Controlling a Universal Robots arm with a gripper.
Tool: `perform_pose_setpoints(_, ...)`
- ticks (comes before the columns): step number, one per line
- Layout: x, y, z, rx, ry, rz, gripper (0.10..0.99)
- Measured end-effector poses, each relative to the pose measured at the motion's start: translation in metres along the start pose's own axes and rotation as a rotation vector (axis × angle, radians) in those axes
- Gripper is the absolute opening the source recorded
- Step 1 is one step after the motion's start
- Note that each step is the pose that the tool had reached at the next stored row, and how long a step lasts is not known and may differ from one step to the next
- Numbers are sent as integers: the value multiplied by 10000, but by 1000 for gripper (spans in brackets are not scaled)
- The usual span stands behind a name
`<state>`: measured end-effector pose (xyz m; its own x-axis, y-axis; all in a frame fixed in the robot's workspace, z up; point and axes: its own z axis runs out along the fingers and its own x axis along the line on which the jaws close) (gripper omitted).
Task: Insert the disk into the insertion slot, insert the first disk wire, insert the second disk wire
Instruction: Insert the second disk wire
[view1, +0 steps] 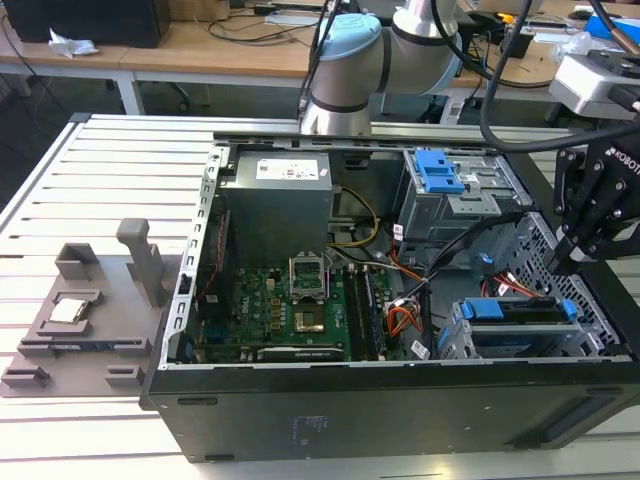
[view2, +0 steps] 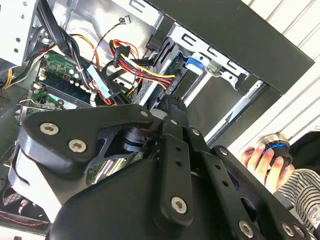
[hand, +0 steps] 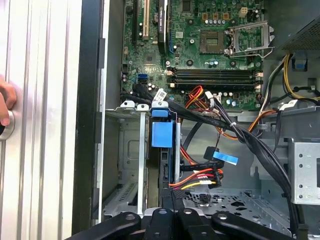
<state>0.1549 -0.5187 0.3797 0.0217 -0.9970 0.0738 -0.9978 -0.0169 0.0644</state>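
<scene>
The disk (view1: 515, 309), in its bright blue carrier, sits inside the insertion slot (view1: 457, 338) of the low grey cage at the case's front corner on the exterior view's right. In the first wrist view the disk's blue tab (hand: 162, 133) shows edge-on between the slot's walls (hand: 129, 150). My gripper (view1: 567, 265) hangs just above that cage's far end, fingers together with nothing visible between them. In both wrist views the fingertips (view2: 169, 103) point at the disk's rear edge. A red-yellow-black power wire (hand: 199, 180) and a wire with a blue tag (hand: 223, 158) lie loose beside it.
A taller grey cage with a blue latch (view1: 439, 172) stands behind. The motherboard (view1: 300, 310) and power supply (view1: 275, 200) fill the case. A grey fixture (view1: 90, 310) lies on the table at the exterior view's left. A person's hand (view2: 261, 159) rests on a knob outside the case.
</scene>
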Motion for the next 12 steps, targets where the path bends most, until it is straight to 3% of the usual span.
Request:
perform_pose_setpoints(3, 0, 0, 0, 0, -1, 0, 114)
perform_pose_setpoints(4, 0, 0, 0, 0, -1, 0, 169)
perform_pose_setpoints(5, 0, 0, 0, 0, -2, 0, 169)
perform_pose_setpoints(6, 0, 0, 0, 0, -3, 0, 239)
perform_pose_setpoints(8, -26, 149, 83, 0, -3, -1, 239)
perform_pose_setpoints(12, -99, 179, 209, -13, -13, 183, 239)
